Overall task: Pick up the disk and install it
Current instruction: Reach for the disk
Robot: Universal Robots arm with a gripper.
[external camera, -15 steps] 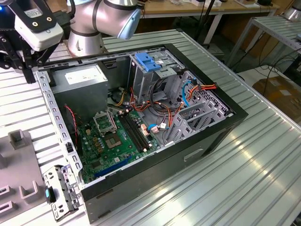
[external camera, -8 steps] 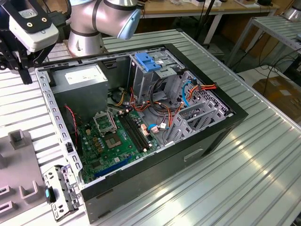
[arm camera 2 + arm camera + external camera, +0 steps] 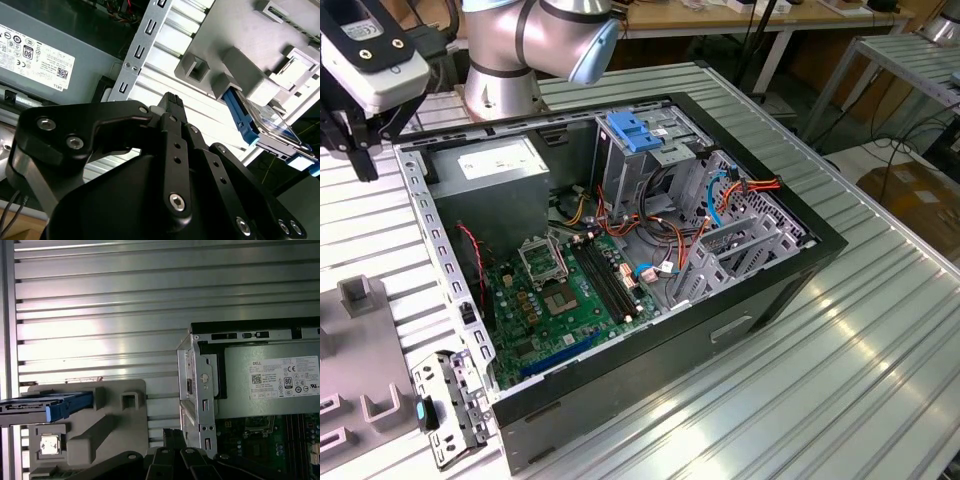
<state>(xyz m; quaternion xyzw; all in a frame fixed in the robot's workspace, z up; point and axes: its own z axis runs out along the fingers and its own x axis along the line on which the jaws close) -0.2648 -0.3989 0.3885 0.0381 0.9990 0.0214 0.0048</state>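
The disk [image 3: 272, 124] lies in a slot of a grey holding fixture [image 3: 250, 45]; its blue side rail [image 3: 239, 114] faces the gripper. In the first wrist view the disk [image 3: 27, 406] sticks out of the same fixture [image 3: 107, 427] edge-on. My gripper [image 3: 172, 100] hangs above the ribbed table between the fixture and the open computer case [image 3: 800, 260], apart from the disk. Its black fingers are pressed together with nothing between them. In the exterior view the gripper [image 3: 362, 165] is at the far upper left, beside the case's corner.
The case lies open on its side, showing a green motherboard [image 3: 570, 300], a grey power-supply box [image 3: 495, 160], a drive cage with a blue plastic bracket [image 3: 635, 130] on top, and loose cables. A metal panel [image 3: 450, 405] lies by the case's near corner. The arm's base [image 3: 505, 80] stands behind.
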